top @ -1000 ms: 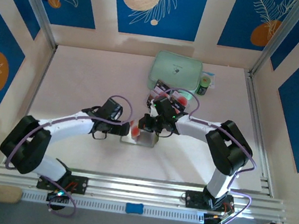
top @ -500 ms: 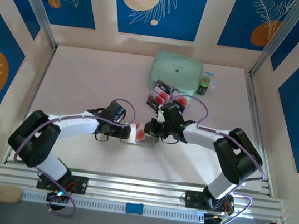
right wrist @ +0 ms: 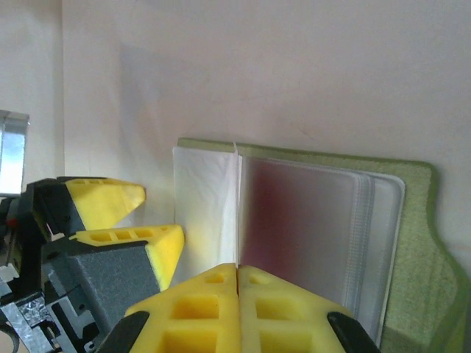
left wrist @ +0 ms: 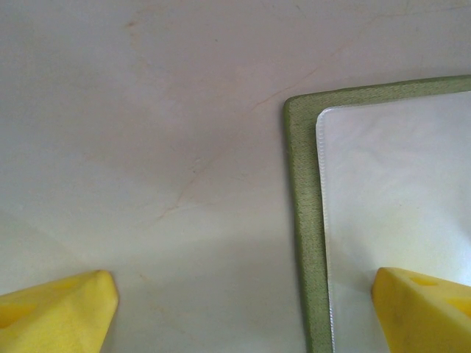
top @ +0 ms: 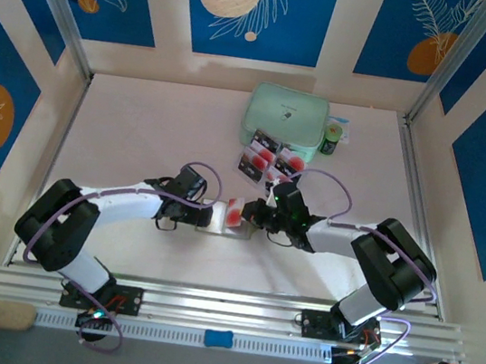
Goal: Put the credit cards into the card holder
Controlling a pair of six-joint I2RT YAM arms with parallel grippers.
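Note:
The olive-green card holder (top: 238, 229) lies open on the table between the two grippers. My left gripper (top: 210, 216) is open and straddles its edge (left wrist: 298, 220), one fingertip (left wrist: 419, 309) over a clear pocket and the other over bare table. My right gripper (right wrist: 237, 268) is shut on a thin pale credit card (right wrist: 235, 206), seen edge-on and standing over the holder's middle. In the top view the card (top: 235, 210) shows a red patch. A red blur shows through the frosted pocket (right wrist: 309, 228) beside it. More credit cards (top: 263, 156) lie farther back.
A mint-green zip case (top: 287, 115) sits at the back, with a small dark bottle (top: 330, 142) to its right. Metal rails (top: 225, 303) run along the near edge. The left gripper's fingers (right wrist: 110, 202) are close on the left of the right gripper.
My right gripper has moved slightly right over the holder, still shut. The left gripper came down slightly and stays open.

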